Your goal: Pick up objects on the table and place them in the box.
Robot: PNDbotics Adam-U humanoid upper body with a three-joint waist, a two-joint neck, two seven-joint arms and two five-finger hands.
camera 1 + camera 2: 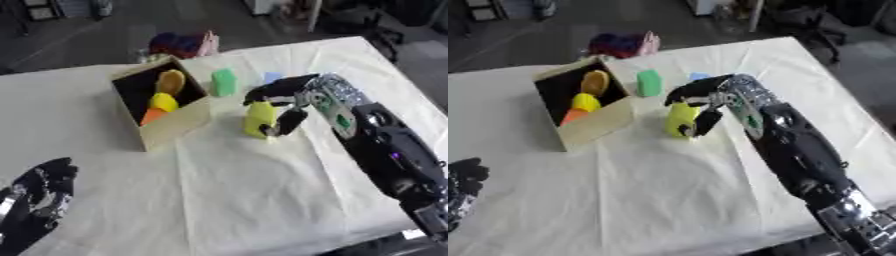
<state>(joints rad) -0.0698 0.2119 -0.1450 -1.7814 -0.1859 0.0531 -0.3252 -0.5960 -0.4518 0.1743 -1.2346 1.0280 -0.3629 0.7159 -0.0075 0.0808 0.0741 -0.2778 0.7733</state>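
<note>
Two fingers (289, 121) and more of the right hand (282, 98) curl round a yellow block (259, 119), some arched over its top and one dark finger down its near side, so the block is pinched between them. It stands upright just right of the box (179, 126), apparently with its base on the cloth (245, 190) or barely off it; I cannot tell which. That hold from above looks chosen to let the hand lift the block straight up and carry it left over the box wall.

The box sits with its open top tilted toward the camera. Inside lie three things: a yellow-orange rounded piece (171, 81) against the far wall, a yellow ball-like piece (163, 102) below it, and an orange piece (152, 116) in the near corner. So part of the task seems done already.

Right of the box's far corner stands a green block (224, 82), and further right of that a small pale blue thing (272, 77), partly hidden behind the hand. Both wait on the cloth, probably next in line.

Beyond the box, off the table's far edge, lies a dark blue and pink bundle (184, 44).

Well below and left of the box, in the lower corner, the left hand (39, 200) rests idle with fingers relaxed, holding nothing, out of the way of the working arm (385, 150).
</note>
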